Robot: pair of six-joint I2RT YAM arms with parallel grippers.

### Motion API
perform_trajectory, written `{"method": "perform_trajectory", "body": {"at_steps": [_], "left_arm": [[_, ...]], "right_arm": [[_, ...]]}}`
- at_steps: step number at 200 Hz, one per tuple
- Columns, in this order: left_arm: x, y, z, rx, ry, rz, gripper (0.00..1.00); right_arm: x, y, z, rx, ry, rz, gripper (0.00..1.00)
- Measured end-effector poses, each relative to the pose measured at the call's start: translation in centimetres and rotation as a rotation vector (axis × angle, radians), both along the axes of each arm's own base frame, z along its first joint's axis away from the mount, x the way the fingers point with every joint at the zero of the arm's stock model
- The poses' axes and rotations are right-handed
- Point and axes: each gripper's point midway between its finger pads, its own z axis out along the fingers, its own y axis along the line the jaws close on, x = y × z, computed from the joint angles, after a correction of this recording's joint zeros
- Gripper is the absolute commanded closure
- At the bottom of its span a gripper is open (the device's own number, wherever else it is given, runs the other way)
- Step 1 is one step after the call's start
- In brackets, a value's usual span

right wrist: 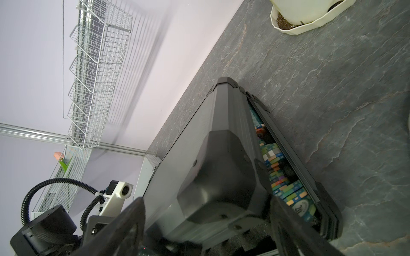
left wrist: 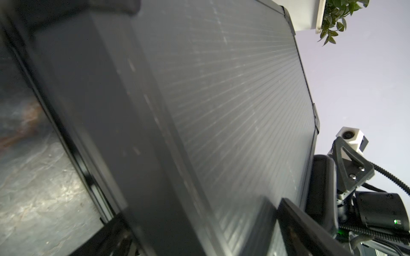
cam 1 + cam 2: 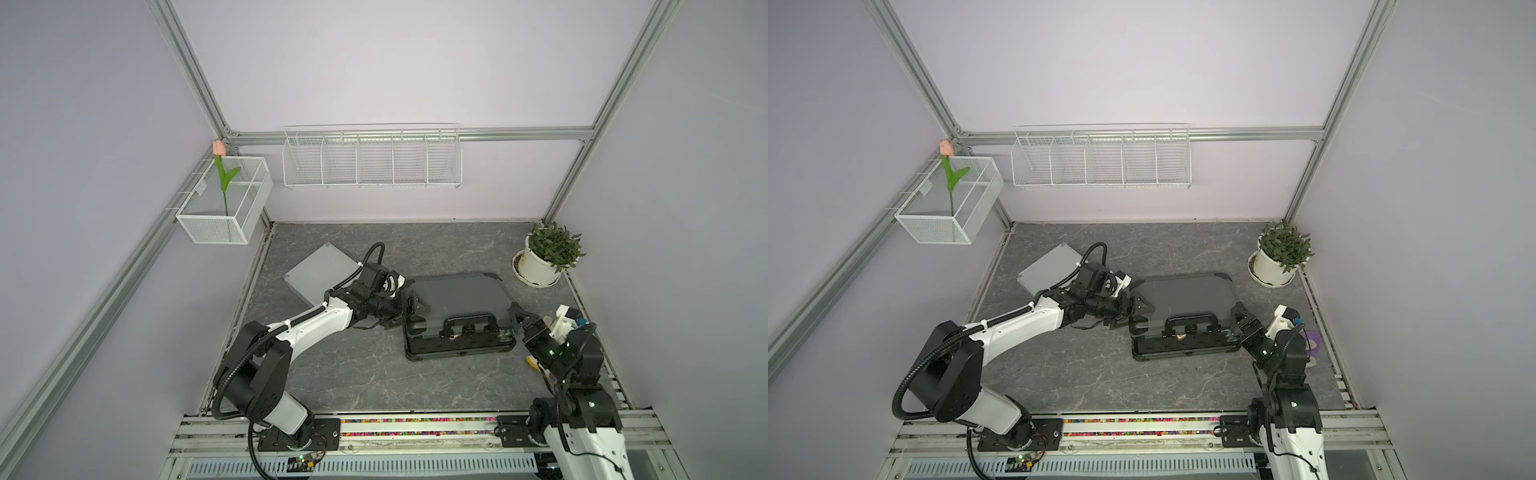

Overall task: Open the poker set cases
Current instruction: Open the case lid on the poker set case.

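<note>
While my right gripper (image 3: 521, 318) straddles the near right corner of the large dark grey plastic poker case (image 3: 459, 305) with its jaws spread, the lid sits lifted off the base, coloured chips (image 1: 286, 186) showing through the gap. My left gripper (image 3: 415, 309), jaws also wide, brackets the lid's left edge. Farther back left, I see the ribbed silver aluminium case (image 3: 318, 272) lying flat on the grey stone tabletop (image 3: 374, 374).

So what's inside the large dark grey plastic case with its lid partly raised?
Through the side gap under the dark grey case's lid, rows of multicoloured poker chips show on edge. The lid covers most of the rest of the interior.
</note>
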Motion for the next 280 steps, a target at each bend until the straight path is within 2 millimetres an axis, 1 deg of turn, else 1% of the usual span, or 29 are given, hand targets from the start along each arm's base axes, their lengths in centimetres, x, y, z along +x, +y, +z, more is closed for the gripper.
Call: {"method": "perform_trajectory", "body": {"at_steps": [26,38,64,85,110,124,135,170,187,212,280], "left_arm": [[1.0,-0.8,0.2,-0.007,-0.002,-0.004,0.06],[1.2,-1.1,0.2,-0.005,-0.006,-0.01,0.07],[1.2,-1.5,-0.7,0.008,0.006,-0.03,0.07],[1.1,-1.5,-1.0,0.021,0.021,-0.039,0.07],[1.4,-1.6,-0.3,0.023,0.022,-0.041,0.07],[1.6,-1.7,0.2,0.017,0.022,-0.037,0.07],[1.8,-1.7,0.5,0.012,0.021,-0.035,0.07],[2.0,-1.7,0.8,-0.002,0.027,-0.033,0.07],[2.2,-1.7,1.2,-0.016,0.037,-0.027,0.07],[2.7,-1.7,2.0,-0.034,0.043,-0.011,0.07],[5.3,-2.3,4.0,-0.123,0.045,0.047,0.06]], "right_arm": [[0.1,-0.4,0.7,-0.024,-0.018,-0.018,0.12],[0.1,-0.4,1.5,-0.034,-0.044,-0.018,0.11],[0.4,-0.6,3.8,-0.05,-0.119,-0.028,0.12],[0.9,-0.9,4.5,-0.056,-0.141,-0.044,0.12],[1.5,-1.1,4.4,-0.066,-0.129,-0.051,0.11],[1.7,-1.2,4.8,-0.081,-0.129,-0.053,0.12],[1.8,-1.2,5.4,-0.095,-0.14,-0.055,0.12],[1.7,-1.9,8.4,-0.156,-0.193,-0.079,0.12],[1.4,-2.5,9.2,-0.189,-0.193,-0.104,0.12],[1.2,-3.1,9.6,-0.234,-0.182,-0.128,0.12],[1.1,-3.5,8.9,-0.274,-0.146,-0.134,0.12]]}}
